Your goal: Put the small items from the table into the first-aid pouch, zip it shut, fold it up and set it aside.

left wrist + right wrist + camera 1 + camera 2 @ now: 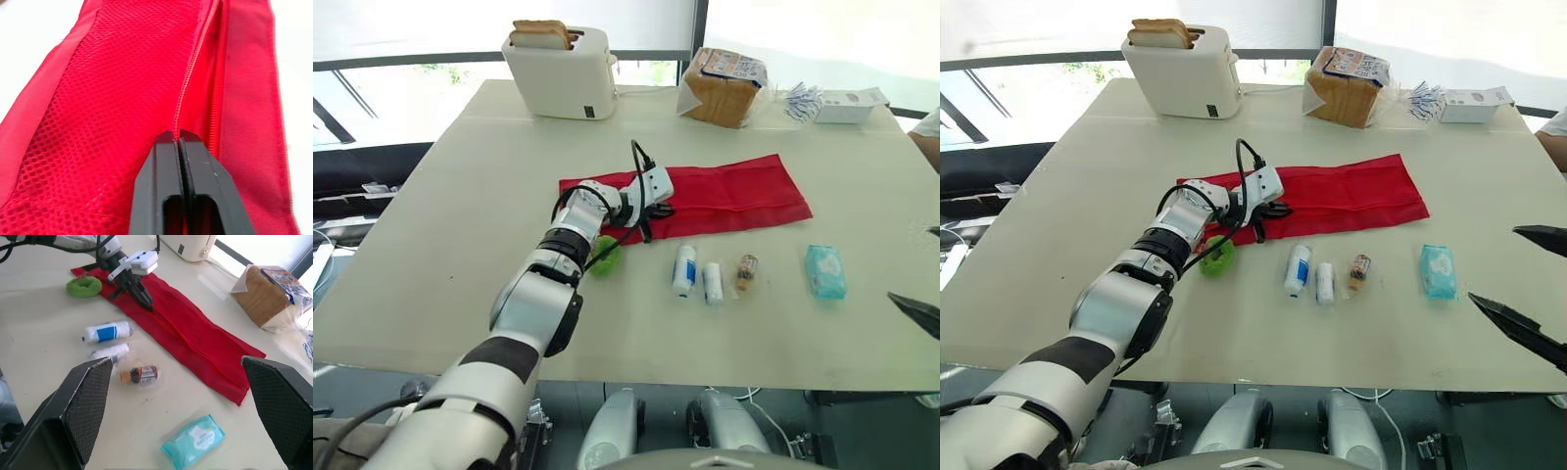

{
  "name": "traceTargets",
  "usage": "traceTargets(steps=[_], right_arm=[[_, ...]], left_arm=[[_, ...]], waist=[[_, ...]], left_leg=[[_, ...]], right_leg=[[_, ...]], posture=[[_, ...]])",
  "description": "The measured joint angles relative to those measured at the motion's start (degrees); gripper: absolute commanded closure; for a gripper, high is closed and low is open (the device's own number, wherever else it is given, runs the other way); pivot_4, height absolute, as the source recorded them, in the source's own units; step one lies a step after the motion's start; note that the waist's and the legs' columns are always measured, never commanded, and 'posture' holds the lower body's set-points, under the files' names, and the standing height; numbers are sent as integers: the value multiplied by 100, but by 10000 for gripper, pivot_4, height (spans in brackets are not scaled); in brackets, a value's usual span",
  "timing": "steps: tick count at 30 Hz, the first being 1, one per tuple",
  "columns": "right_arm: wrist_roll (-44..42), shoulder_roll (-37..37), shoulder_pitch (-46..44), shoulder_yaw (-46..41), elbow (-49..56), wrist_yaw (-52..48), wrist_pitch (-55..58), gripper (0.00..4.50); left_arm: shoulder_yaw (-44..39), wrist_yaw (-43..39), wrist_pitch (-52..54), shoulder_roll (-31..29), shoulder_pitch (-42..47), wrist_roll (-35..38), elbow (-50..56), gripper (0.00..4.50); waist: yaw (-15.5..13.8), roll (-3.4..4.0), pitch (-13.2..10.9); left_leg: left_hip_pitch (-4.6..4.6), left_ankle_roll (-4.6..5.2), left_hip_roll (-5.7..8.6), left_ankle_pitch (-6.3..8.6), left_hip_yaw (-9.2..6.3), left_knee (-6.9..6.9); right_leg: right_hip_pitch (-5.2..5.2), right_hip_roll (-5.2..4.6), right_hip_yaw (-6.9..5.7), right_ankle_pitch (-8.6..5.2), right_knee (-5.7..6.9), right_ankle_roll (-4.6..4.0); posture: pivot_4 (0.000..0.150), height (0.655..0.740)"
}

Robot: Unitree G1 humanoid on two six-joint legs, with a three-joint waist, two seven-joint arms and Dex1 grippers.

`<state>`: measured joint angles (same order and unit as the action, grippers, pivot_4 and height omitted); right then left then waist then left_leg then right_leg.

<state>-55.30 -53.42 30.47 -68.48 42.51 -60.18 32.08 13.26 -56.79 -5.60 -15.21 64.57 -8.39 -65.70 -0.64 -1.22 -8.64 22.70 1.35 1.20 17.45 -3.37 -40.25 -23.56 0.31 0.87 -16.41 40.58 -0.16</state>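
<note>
Table (460, 245): pale top, carrying every item noted below.

First-aid pouch (734, 191): red, lying flat and unfolded across the middle of the table, long side running left to right. In the left wrist view the mesh panel faces up and the two rows of zip teeth stand apart beyond the fingers. Nothing can be seen inside it.

Toaster (563, 78): white, far left of the table, with bread slices (540, 34) standing in its slots.

Bagged loaf (722, 88): far side, right of the toaster.

White box (847, 105): far right corner, with the gathered end of the loaf's bag just beside it.

Left gripper (146, 302): down on the left part of the pouch, fingers pressed together and pinching the fabric at the zip edge.

Right gripper (1494, 264): over the near right edge of the table, fingers spread wide, holding nothing, well apart from the pouch.

Small items, all on the table near side of the pouch:
- Teal wipes packet (825, 271), furthest right.
- Green roll (84, 286), just beside the pouch's left near corner.
- White tube with blue label (684, 268), near the middle.
- White bandage roll (712, 282), just right of the tube.
- Small brown vial in clear wrap (746, 271), between the bandage roll and the wipes packet.
</note>
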Motion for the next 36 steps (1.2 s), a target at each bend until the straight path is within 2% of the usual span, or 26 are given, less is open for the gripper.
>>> traceTargets(steps=[5, 10, 13, 14, 15, 16, 18, 22, 23, 26, 35, 36], right_arm=[[-68, -23, -231, 190, 115, 32, 8, 0], [-282, 71, -537, 1046, 603, 707, 50, 0], [-151, 103, -1744, 3153, 952, 2707, 733, 0], [-121, 109, -1865, 3434, 970, 2904, 856, 0], [-15, 190, -2205, 4069, 961, 3333, 1150, 0], [110, 486, -2809, 4935, 856, 3941, 1551, 0], [76, 1227, -3628, 5995, 602, 4887, 2261, 0], [147, 2196, -4731, 7035, 241, 6175, 3392, 0], [184, 3009, -5211, 7251, -158, 6684, 3788, 0], [307, 4099, -5683, 7387, -880, 7347, 4382, 0], [873, 4889, -5521, 7254, -1110, 7800, 5322, 0], [969, 4928, -5522, 7254, -1091, 7793, 5370, 2526]], left_arm=[[-161, -702, -22, -218, -15, 193, 56, 44750], [-377, -1221, 262, -393, -92, 434, 331, 44750], [-383, -1275, 421, -527, -272, 475, 575, 44750], [-380, -1271, 427, -524, -285, 474, 598, 44750], [-379, -1227, 432, -525, -309, 471, 651, 44750], [-382, -1135, 440, -534, -349, 466, 709, 44750], [-378, -1014, 484, -493, -398, 461, 811, 44750], [-370, -905, 569, -443, -431, 455, 947, 44750], [-375, -894, 641, -506, -461, 453, 1015, 44750], [-367, -908, 758, -474, -517, 457, 1271, 44750], [-366, -940, 1226, -527, -702, 471, 1853, 44750], [-366, -940, 1264, -524, -712, 471, 1905, 44933]], waist=[[4, -1, -1], [-2, -3, -2], [72, -9, -6], [81, -8, -6], [96, -10, -6], [109, -11, -6], [123, -6, -9], [116, -4, -8], [140, -8, -6], [132, -6, -6], [163, -3, -4], [168, -3, -4]], left_leg=[[1, 0, -1, 0, -1, 0], [2, -1, -1, -1, -4, -2], [1, -25, -2, -14, -5, -6], [1, -26, -2, -15, -5, -5], [4, -27, -2, -16, -10, -5], [5, -30, -3, -17, -12, -5], [13, -32, 0, -18, -12, -3], [29, -33, 6, -19, -10, -4], [29, -33, 6, -19, -7, -4], [30, -32, 8, -19, -9, -4], [28, -31, 17, -18, -8, -3], [27, -31, 17, -18, -8, -3]], right_leg=[[0, 0, 0, 0, 0, 0], [0, -3, -2, 0, 0, 0], [-5, -12, 0, 0, 7, -1], [-5, -12, 0, -1, 7, -2], [-5, -12, -4, -1, 6, -3], [-8, -12, -6, -1, 5, -3], [-17, -17, -5, -2, 4, -3], [-33, -26, -6, -1, 8, -3], [-35, -26, -4, -1, 10, -2], [-40, -27, -6, -1, 15, -3], [-40, -32, -5, -1, 19, -1], [-40, -32, -5, -1, 19, -1]], posture=[[1500, 7400], [1500, 7400], [1500, 7400], [1500, 7400], [1500, 7400], [1500, 7400], [1500, 7400], [1500, 7400], [1500, 7400], [1500, 7400], [1500, 7400], [1500, 7400]])
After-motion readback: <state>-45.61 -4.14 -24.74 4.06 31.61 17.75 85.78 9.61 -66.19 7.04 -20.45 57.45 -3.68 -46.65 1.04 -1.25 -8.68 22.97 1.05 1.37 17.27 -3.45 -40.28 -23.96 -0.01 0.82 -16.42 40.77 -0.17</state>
